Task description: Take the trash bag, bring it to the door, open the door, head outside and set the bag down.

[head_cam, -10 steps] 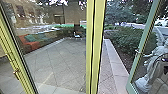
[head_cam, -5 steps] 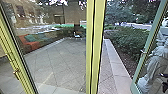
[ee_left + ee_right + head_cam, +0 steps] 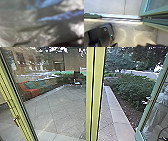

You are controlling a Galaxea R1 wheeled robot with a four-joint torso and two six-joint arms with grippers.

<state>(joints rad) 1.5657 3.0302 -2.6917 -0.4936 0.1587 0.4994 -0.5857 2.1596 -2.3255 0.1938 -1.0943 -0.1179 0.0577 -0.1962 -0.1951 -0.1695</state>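
While door stands open, bag shows blue streaks.

Paved yard beyond glass door. Curb between yard paving and hedge; hedge on right side. Open door far right, in front of part of hedge.
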